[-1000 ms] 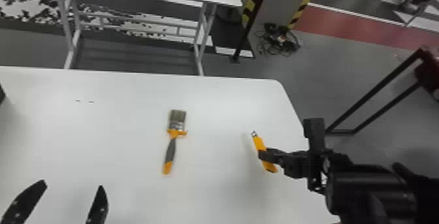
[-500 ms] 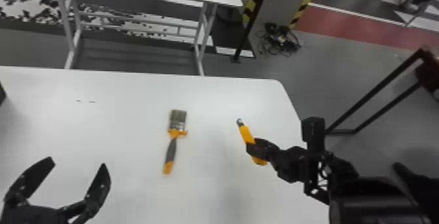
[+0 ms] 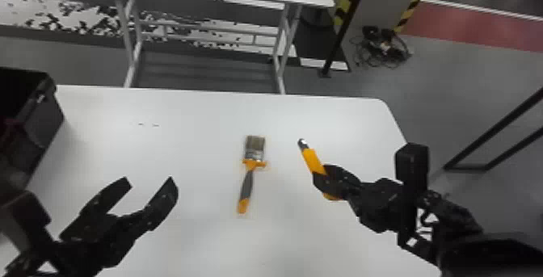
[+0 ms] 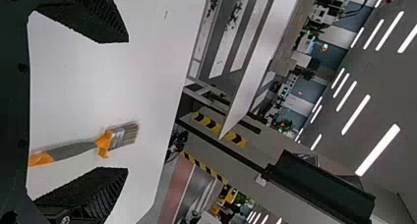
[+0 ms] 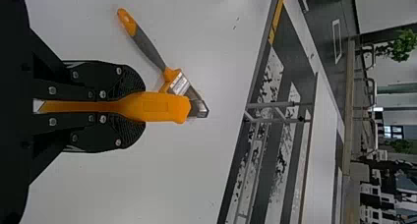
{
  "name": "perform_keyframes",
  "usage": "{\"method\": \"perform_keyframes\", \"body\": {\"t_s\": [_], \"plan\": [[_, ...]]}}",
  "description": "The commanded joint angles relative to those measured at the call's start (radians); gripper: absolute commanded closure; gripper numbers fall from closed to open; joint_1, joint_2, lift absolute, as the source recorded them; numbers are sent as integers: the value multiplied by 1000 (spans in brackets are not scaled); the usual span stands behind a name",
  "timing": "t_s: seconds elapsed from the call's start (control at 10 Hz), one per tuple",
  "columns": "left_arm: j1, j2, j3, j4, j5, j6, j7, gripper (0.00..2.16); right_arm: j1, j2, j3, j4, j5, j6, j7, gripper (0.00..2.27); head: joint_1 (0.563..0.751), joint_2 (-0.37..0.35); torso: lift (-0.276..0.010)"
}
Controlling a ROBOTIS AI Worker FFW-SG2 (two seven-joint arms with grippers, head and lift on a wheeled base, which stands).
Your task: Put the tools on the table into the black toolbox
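Passing the orange tool (image 3: pixel 312 160) across seems the step: the right hand (image 3: pixel 328 179) pinches it, the left hand (image 3: pixel 150 181) is spread, nearer the black toolbox (image 3: pixel 43 122). Bring its free end squarely between the left's fingers, above the brush (image 3: pixel 247 184) on the bench (image 3: pixel 194 114), and release only once it's gripped.

Head view: the table (image 3: pixel 210 110) is looked down on from six o'clock, from high up, facing twelve.
Left wrist view: taken from eight o'clock in the head view, faced toward one, low over the table.
Right wrist view: taken from four, faced toward eleven, orange tool (image 5: pixel 162 107) seen closely.
Paintbrush (image 3: pixel 246 185): shared by all three.
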Motion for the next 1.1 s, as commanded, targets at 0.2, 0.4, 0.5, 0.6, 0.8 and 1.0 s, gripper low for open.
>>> {"method": "perform_keyframes", "body": {"t_s": [0.2, 0.4, 0.5, 0.6, 0.8, 1.0], "plan": [[-96, -1, 43, 14, 193, 198, -17, 53, 0, -2, 94, -42, 0, -31, 12, 2250, 695, -158, -75], [-130, -4, 33, 33, 227, 213, -18, 53, 0, 0, 156, -55, 0, -28, 14, 2250, 695, -120, -75], [-148, -12, 18, 50, 230, 213, -17, 53, 0, 2, 190, -65, 0, -28, 14, 2250, 695, -99, -75], [-168, -15, -3, 71, 239, 213, -14, 53, -2, 8, 222, -70, 2, -25, 14, 2250, 695, -83, -75], [-184, -21, -39, 84, 254, 228, -6, 53, -5, 12, 285, -79, 25, -25, 12, 2250, 695, -63, -75], [-182, -21, -48, 79, 282, 253, -5, 53, -8, 14, 311, -78, 40, -19, 8, 2250, 695, -53, -75]]}}
